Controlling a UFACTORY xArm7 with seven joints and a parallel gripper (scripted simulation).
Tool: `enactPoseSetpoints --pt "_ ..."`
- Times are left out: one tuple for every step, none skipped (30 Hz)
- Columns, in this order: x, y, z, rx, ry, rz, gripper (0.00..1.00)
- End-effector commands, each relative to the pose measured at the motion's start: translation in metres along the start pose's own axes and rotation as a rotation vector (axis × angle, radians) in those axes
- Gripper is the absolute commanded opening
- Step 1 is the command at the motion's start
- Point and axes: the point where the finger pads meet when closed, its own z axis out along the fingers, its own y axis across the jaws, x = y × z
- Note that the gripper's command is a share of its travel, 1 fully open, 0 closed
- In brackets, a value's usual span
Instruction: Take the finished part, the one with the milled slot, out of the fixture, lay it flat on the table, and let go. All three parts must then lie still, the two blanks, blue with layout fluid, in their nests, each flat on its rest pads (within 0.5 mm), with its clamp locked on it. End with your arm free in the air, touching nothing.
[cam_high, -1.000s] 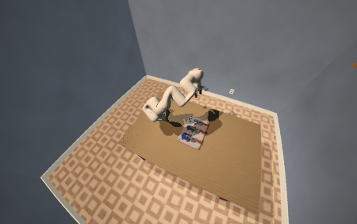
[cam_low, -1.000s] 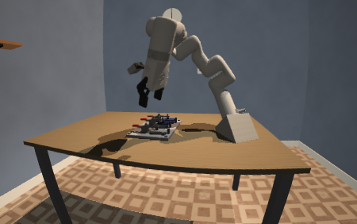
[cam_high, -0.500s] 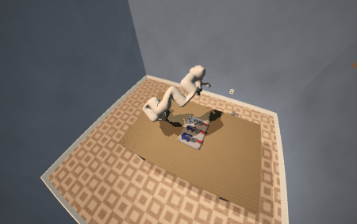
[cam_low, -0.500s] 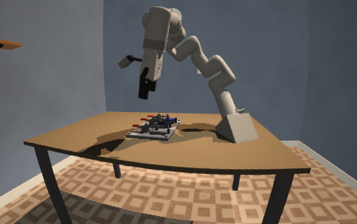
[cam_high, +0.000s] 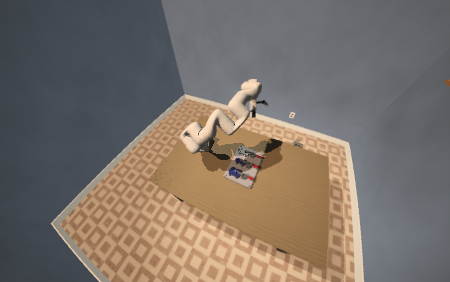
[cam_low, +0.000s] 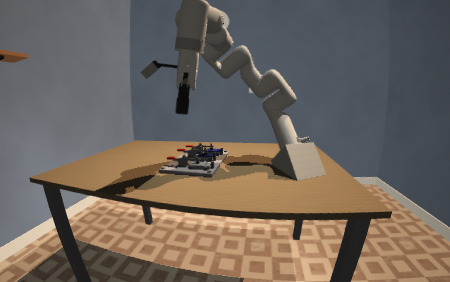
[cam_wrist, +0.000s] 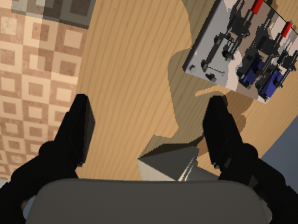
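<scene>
The grey fixture plate (cam_high: 245, 167) lies on the wooden table and holds three clamped parts in a row. The grey finished part (cam_high: 243, 151) sits in the nest nearest the arm's base. Two blue blanks (cam_high: 243, 161) (cam_high: 233, 173) sit in the other nests. The clamps have red handles (cam_high: 260, 157). The fixture also shows in the exterior view (cam_low: 195, 161) and at the upper right of the wrist view (cam_wrist: 242, 36), where the blue blanks (cam_wrist: 262, 76) show at its right end. My gripper (cam_low: 182, 102) (cam_wrist: 148, 108) hangs high above the table, well above the fixture, open and empty.
The arm's base (cam_low: 298, 160) stands on the table beside the fixture and shows between the fingers in the wrist view (cam_wrist: 169, 163). The table edge and the checkered floor (cam_wrist: 40, 36) lie to the left in the wrist view.
</scene>
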Motion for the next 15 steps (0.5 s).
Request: enactPoseSetpoints --pt "0.007 0.003 -0.016 0.028 -0.019 -0.163 1.0" --pt "0.007 0.003 -0.016 0.028 -0.019 -0.163 1.0" --pt "0.009 0.004 -0.02 0.037 -0.022 -0.208 1.0" --pt "0.01 0.005 -0.022 0.041 -0.024 -0.23 1.0" --pt "0.01 0.005 -0.022 0.043 -0.024 -0.236 1.0" --pt "0.01 0.005 -0.022 0.043 -0.024 -0.236 1.0" --pt "0.012 0.006 -0.027 0.056 -0.027 -0.298 1.0" --pt "0.013 0.007 -0.028 0.058 -0.028 -0.308 1.0" --pt "0.013 0.007 -0.028 0.058 -0.028 -0.308 1.0" --pt "0.013 0.007 -0.028 0.058 -0.028 -0.308 1.0" --pt "0.013 0.007 -0.028 0.058 -0.028 -0.308 1.0" --pt "0.015 0.009 -0.033 0.073 -0.03 -0.379 1.0" --pt "0.015 0.009 -0.033 0.073 -0.03 -0.379 1.0" --pt "0.017 0.01 -0.038 0.086 -0.032 -0.434 1.0" --pt "0.018 0.011 -0.039 0.089 -0.032 -0.449 1.0"
